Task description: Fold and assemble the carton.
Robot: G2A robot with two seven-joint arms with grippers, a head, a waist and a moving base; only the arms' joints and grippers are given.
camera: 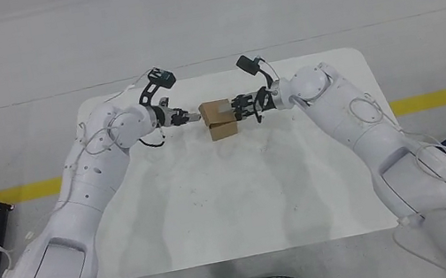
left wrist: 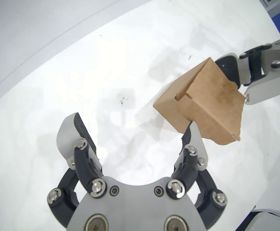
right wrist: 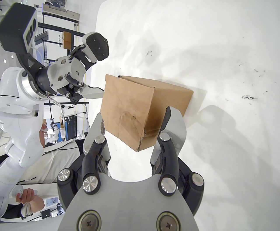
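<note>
Carton [camera: 219, 119] first: seen from above, it is out toward 12 o'clock on the white desk [camera: 246, 216], close to the far edge and about midway across. The desk top is matte, with rounded corners, and is speckled with small dark scuffs [left wrist: 122, 100]. Pale grey floor lies all around it, and a yellow stripe [camera: 444, 95] runs across the floor at 3 o'clock and 9 o'clock. Metal racks [right wrist: 61, 28] stand in the room behind the left arm. The carton is plain brown card, already box-shaped and tipped on a slant. I cannot tell whether a corner rests on the desk. One face has a cut slot with a tab seated in it, another has a round dent and creases, and the corner nearest the right wrist is ragged. The right claw [right wrist: 135, 113] comes in from the carton's 3 o'clock and grips it, one finger pressed on each of two opposite faces. The left claw [left wrist: 133, 121] at 9 o'clock is spread wide, with one fingertip [left wrist: 189, 131] touching the carton's edge and the other well apart from it.
</note>
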